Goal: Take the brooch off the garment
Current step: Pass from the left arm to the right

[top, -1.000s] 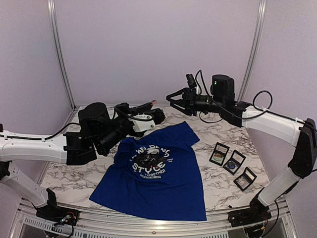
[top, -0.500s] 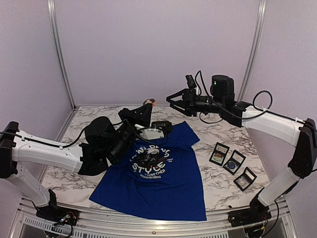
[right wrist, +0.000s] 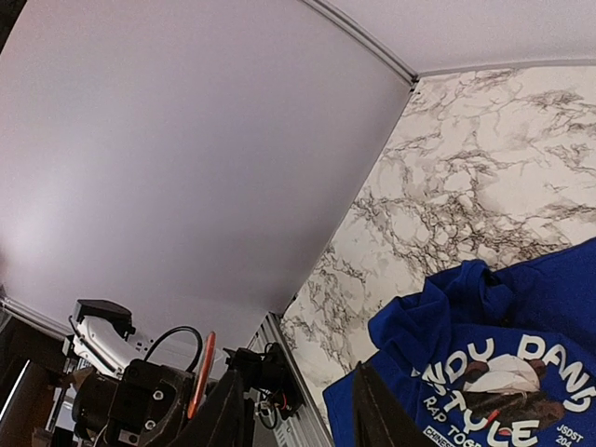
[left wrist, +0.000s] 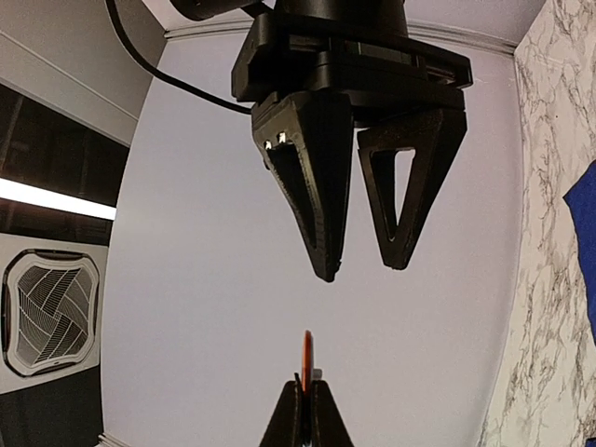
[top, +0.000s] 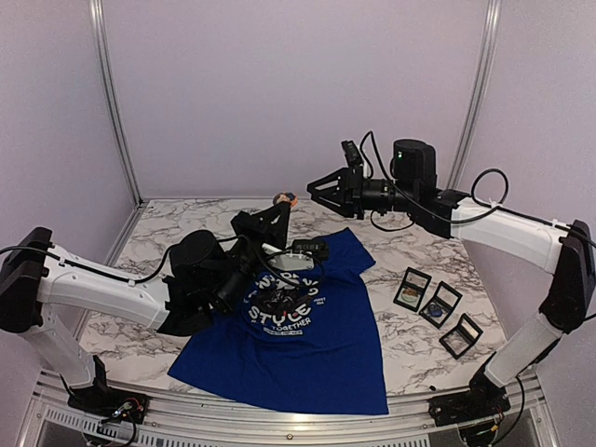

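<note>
Your left gripper (top: 282, 203) is clamped on the small orange-red disc brooch (left wrist: 306, 352), held up off the royal-blue panda-print T-shirt (top: 317, 345) that lies on the marble-patterned table (top: 130, 326). Your right gripper (left wrist: 361, 270) faces it with jaws parted and empty, near the brooch but not touching it.

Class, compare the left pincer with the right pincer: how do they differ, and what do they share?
The left pincer is shut on a thin orange-red brooch, while the right pincer is open and carries nothing. The left pincer's jaws press together on the brooch's edge, while the right pincer's jaws stand clearly apart. Both are black, held in the air, with their tips facing each other.
</note>
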Controlling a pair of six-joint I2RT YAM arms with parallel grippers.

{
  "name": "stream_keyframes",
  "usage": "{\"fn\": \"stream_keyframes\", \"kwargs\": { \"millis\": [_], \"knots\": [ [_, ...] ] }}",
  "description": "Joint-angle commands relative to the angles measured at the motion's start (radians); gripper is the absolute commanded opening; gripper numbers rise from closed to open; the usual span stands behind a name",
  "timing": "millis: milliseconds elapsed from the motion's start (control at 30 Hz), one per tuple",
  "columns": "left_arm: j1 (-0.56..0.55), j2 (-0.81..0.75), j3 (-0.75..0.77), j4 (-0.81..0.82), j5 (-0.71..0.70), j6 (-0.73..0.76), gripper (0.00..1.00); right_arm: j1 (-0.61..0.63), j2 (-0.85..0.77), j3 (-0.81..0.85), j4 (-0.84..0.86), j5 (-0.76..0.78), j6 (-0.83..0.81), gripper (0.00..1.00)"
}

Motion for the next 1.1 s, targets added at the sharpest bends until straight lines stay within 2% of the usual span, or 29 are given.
{"fn": "stream_keyframes", "kwargs": {
  "millis": [0,433,1067],
  "knots": [
    [-0.006,0.016,0.003,0.032,-0.022,-0.005,0.00,0.029,-0.026,0.038,0.011,-0.026,0.011,0.36],
    [0.005,0.035,0.013,0.017,-0.014,-0.024,0.00,0.078,-0.050,0.033,0.027,-0.049,0.042,0.29],
    [0.013,0.046,0.027,0.033,-0.023,-0.037,0.00,0.091,-0.003,0.042,0.012,-0.059,0.049,0.18]
  ]
}}
